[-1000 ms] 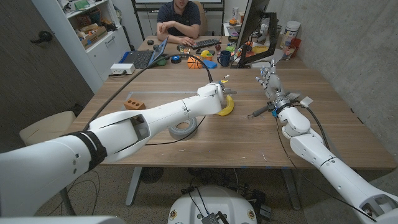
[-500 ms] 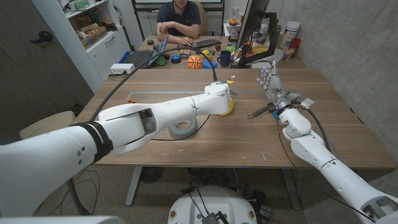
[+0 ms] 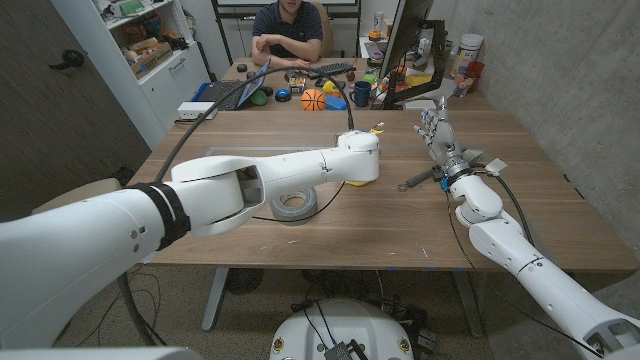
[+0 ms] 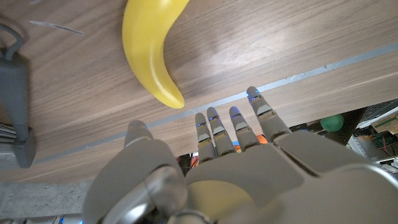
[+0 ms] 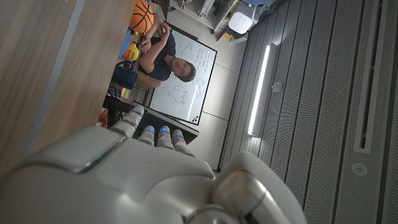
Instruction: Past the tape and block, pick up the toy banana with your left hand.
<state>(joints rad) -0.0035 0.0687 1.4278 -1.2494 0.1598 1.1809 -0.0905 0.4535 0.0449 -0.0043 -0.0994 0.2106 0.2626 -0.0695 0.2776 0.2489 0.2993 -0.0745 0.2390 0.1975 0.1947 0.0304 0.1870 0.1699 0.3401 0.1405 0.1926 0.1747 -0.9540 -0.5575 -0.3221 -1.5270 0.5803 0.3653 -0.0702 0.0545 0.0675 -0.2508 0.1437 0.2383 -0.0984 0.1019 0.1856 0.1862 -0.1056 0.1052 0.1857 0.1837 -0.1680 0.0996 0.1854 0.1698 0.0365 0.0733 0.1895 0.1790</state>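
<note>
- While the left hand (image 4: pixel 217 168) hangs over the banana (image 4: pixel 149 46) with its fingers spread and nothing between them, the grasp is not yet made; the fingertips (image 4: pixel 258 102) stop just short of the fruit's tip.
- Banana: yellow toy, lying on the table (image 3: pixel 380 215) near its middle; from the head view only a sliver of it shows past the left wrist, on the far side of the tape (image 3: pixel 292 203).
- Tape: grey roll, flat on the table, partly under the left forearm, nearer the robot than the banana.
- Block: hidden behind the left arm; I cannot place it.
- Right hand (image 3: pixel 436 133): held upright above the table, well to the right of the banana, fingers apart, holding nothing.
- Tool (image 4: pixel 15 93): grey, with a long handle, lying just beside the banana on the table.
- Person (image 3: pixel 288 30): seated at a further table beyond the banana, arms folded.
- Risk, slip: the banana is smooth and curved; fingers closing on its narrow tip rather than its thick middle would likely squeeze it out and send it skidding.
- Risk, nudge: a descent from this offset could push the fruit away with the fingertips before the thumb comes round.
- Risk, snag: the forearm passes low over the tape and could drag it during the lift.
- Writing: none readable on banana, tape or hands; marks on the whiteboard behind the person are too small to read.
</note>
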